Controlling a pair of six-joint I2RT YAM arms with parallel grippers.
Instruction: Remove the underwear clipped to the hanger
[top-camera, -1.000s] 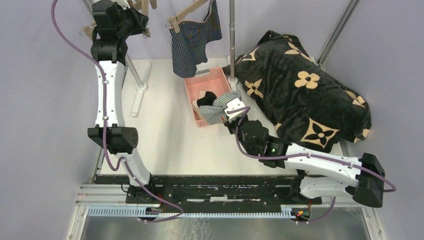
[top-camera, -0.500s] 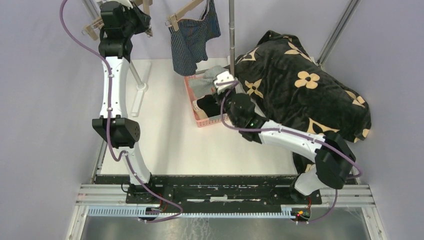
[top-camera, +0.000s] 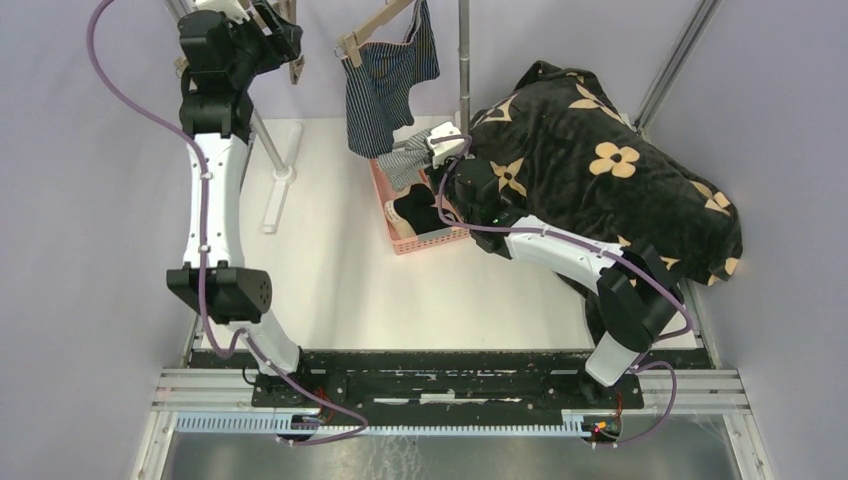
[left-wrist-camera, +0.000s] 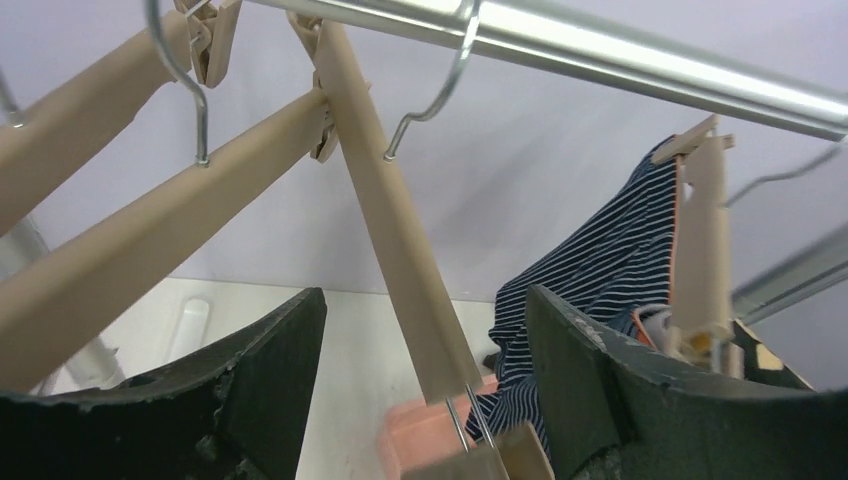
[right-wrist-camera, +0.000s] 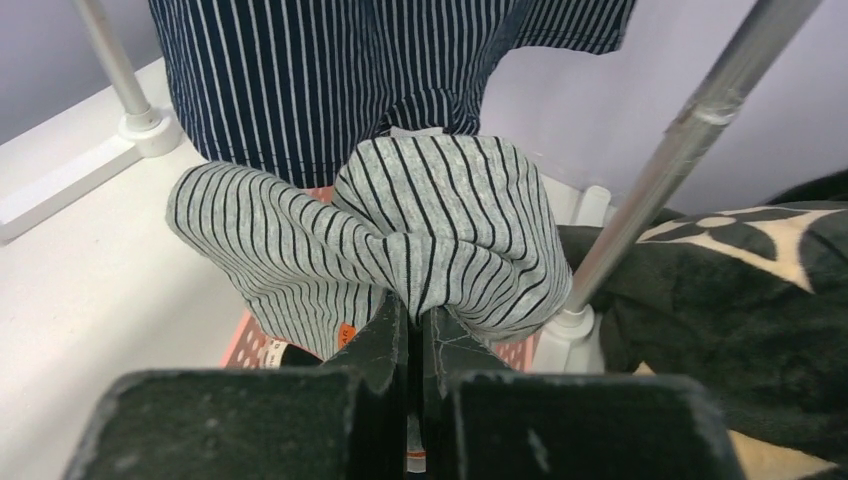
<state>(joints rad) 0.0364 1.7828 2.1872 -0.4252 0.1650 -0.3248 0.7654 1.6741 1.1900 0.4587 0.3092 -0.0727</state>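
Underwear in navy stripes (top-camera: 385, 85) is hanging clipped to its hanger (top-camera: 372, 28), just above the right gripper (right-wrist-camera: 415, 325), which is clenching the grey-striped pair (right-wrist-camera: 440, 230) over the pink basket (top-camera: 425, 242), while the left gripper (left-wrist-camera: 425, 293) is gaping empty farther left.

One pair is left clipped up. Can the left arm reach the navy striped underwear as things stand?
Probably yes: the left gripper is open and empty at rail height, though a bare wooden hanger hangs between it and the navy striped underwear.
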